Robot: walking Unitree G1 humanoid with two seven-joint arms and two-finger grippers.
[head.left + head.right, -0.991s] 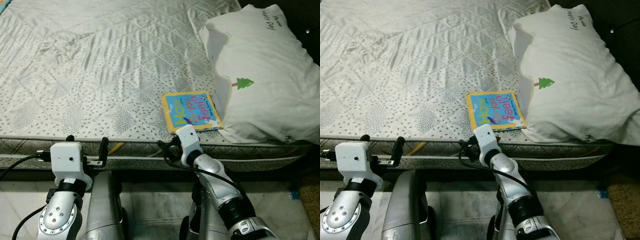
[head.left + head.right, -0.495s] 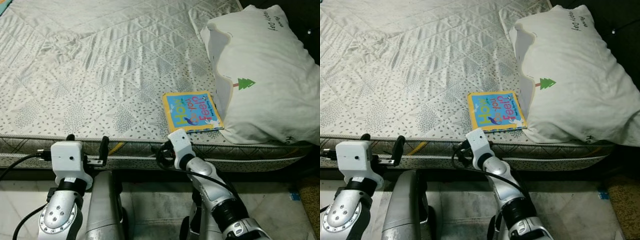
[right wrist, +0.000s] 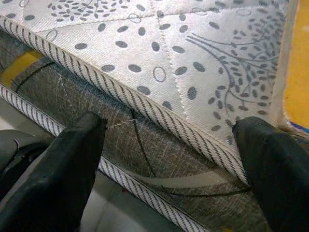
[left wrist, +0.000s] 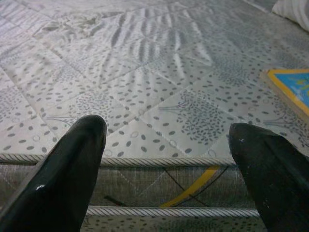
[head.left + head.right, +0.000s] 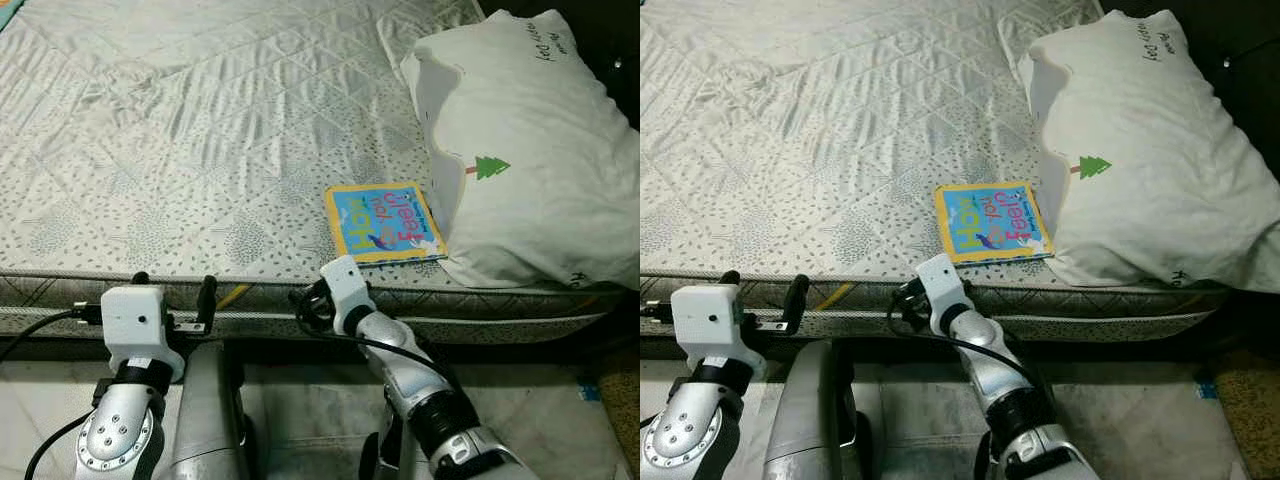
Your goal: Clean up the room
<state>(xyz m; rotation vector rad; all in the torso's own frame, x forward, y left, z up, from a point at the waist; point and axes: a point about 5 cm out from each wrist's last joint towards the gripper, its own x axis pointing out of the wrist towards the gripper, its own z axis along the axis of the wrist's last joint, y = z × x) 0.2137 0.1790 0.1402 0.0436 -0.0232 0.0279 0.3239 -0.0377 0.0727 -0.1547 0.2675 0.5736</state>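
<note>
Right tool [image 3: 164,145], fingers spread wide and empty, sits low against the bed [image 5: 200,150] edge below the book [image 5: 385,222] beside the pillow [image 5: 530,150]; reaching up may snag the mattress piping.

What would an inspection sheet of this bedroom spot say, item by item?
Surface: quilted mattress with a leaf print, bare over most of its top.
Job's things: picture book lying flat near the mattress's front edge, its right side against the pillow.
Clutter: nothing seen.
Grippers: left gripper open, level with the mattress's front edge, holding nothing; right gripper open, at the mattress's front edge just short of the book, holding nothing.
Cables: black cable looping along the right arm; another at the left wrist.
Surroundings: pale floor below the bed; dark area behind the pillow.
</note>
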